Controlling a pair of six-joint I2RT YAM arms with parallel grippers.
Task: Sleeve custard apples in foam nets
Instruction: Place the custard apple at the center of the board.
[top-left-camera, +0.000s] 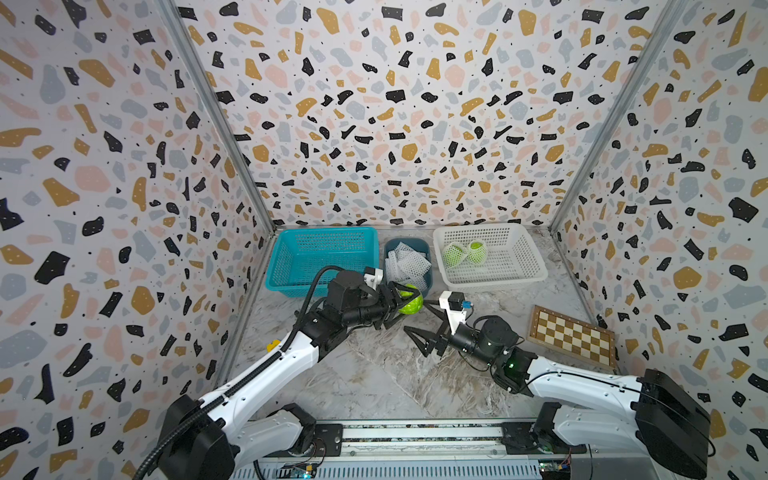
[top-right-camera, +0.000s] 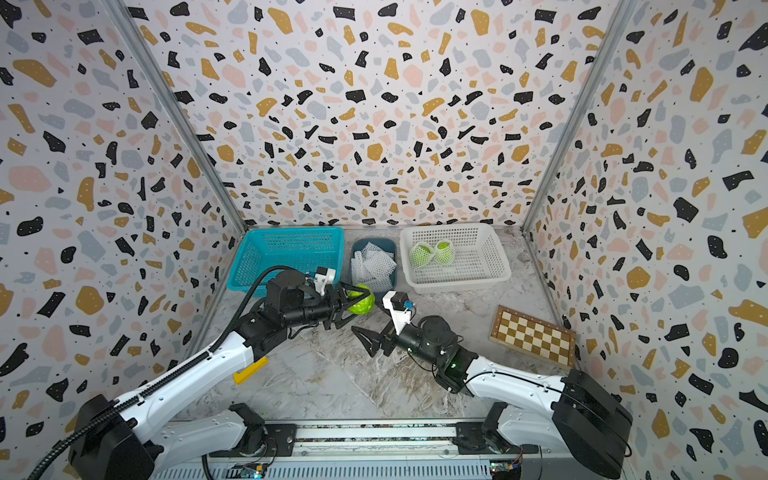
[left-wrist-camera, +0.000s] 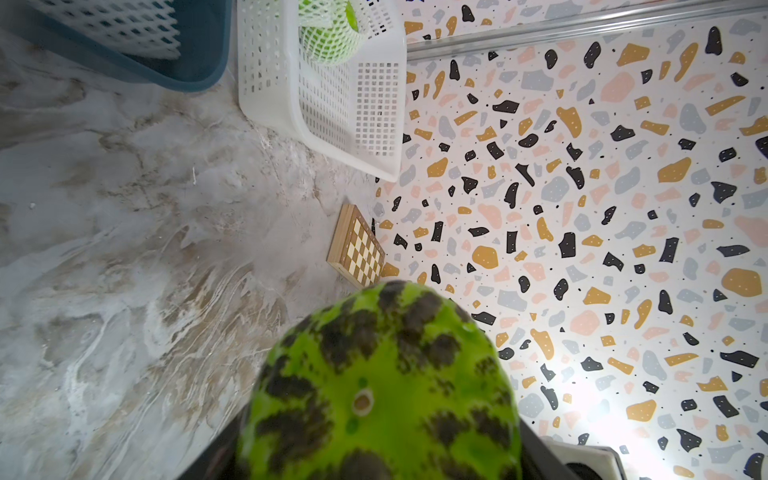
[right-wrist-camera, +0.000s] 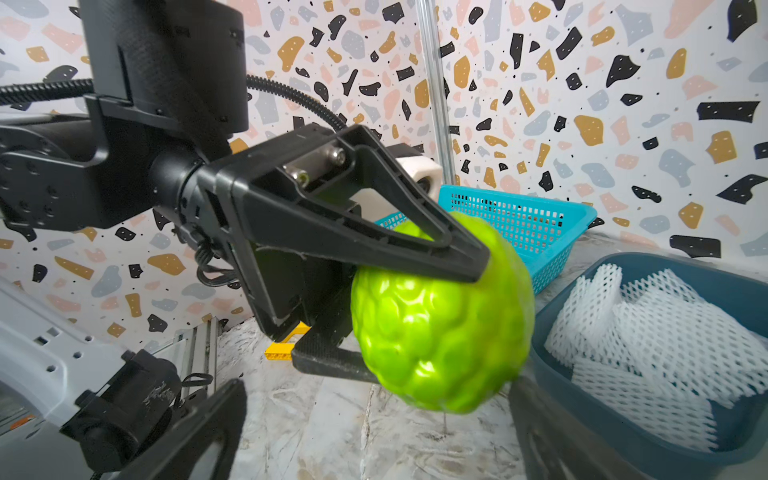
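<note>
The left tool (right-wrist-camera: 422, 322) pinches a custard apple (right-wrist-camera: 457, 353); the right tool (top-left-camera: 417, 316), spread wide, sits just beside it.

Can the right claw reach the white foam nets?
Probably yes: the right claw is open, the white foam nets lie uncovered in the dark blue plastic tub, but the bumpy green custard apple in the left claw hangs close.

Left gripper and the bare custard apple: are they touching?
Touching. Right wrist view: fingers of the left gripper press the bare custard apple from opposite sides.
</note>
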